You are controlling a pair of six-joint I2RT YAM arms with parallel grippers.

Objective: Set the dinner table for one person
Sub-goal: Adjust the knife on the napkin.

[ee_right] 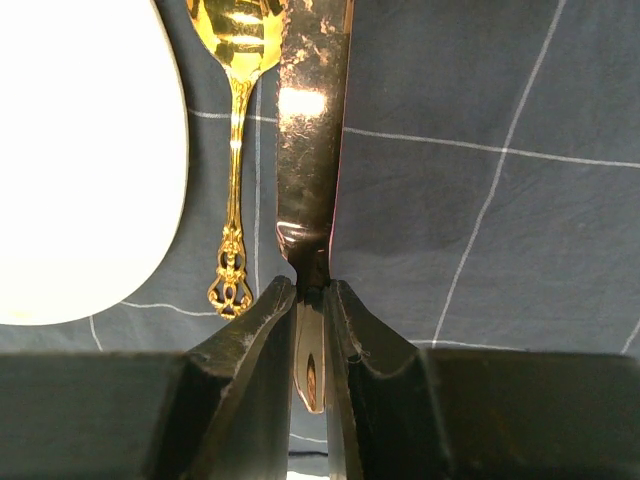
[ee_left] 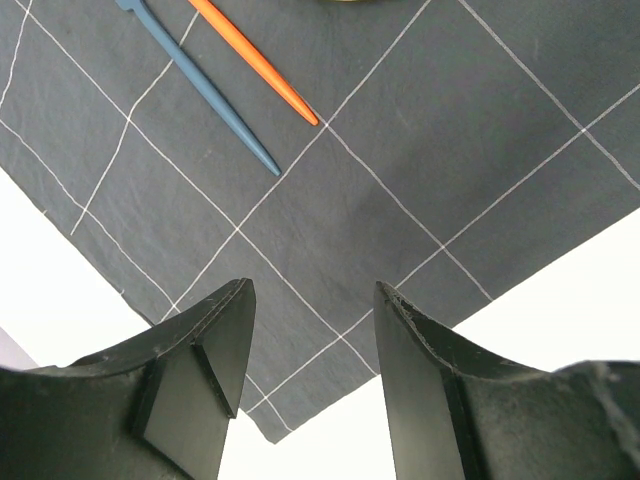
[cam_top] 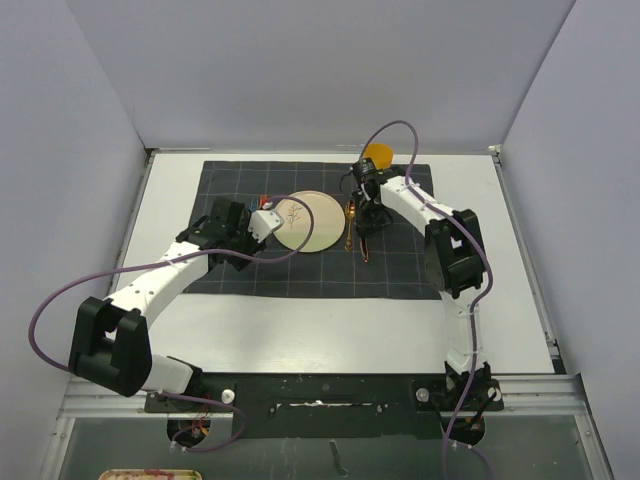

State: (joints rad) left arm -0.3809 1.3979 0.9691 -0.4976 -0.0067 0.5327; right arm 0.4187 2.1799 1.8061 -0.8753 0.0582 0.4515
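Gripping the knife [ee_right: 312, 130] by its neck, the right gripper [ee_right: 312, 290] has both fingers clamped on the thin metal, with the blade running out ahead over the cloth [ee_right: 480, 220]. We judge the knife stiff and fairly light, but its polished, mirror-like faces look slippery. So narrow a pinch at the neck lets it swing or slide if we tilt it, and a hold nearer the middle of the handle would be steadier. Whether it rests on the cloth or hangs just above it, we cannot tell.

Just left of the knife lies the spoon [ee_right: 235, 150], gold with an ornate handle, and left of that the rim of the plate [ee_right: 80, 150]. The spoon looks equally hard and slick, lies flat, and would be awkward to pick up. We take the plate to be the one breakable piece.

Over by the cloth's near left corner hovers the left gripper [ee_left: 312, 290], its fingers apart with nothing between them. Ahead of it lie a blue stick [ee_left: 215, 100] and an orange stick [ee_left: 260, 65], thin, pointed, side by side and likely to roll.

Under everything is the table [cam_top: 330, 330], white, flat and rigid, showing bare around the cloth on all sides.
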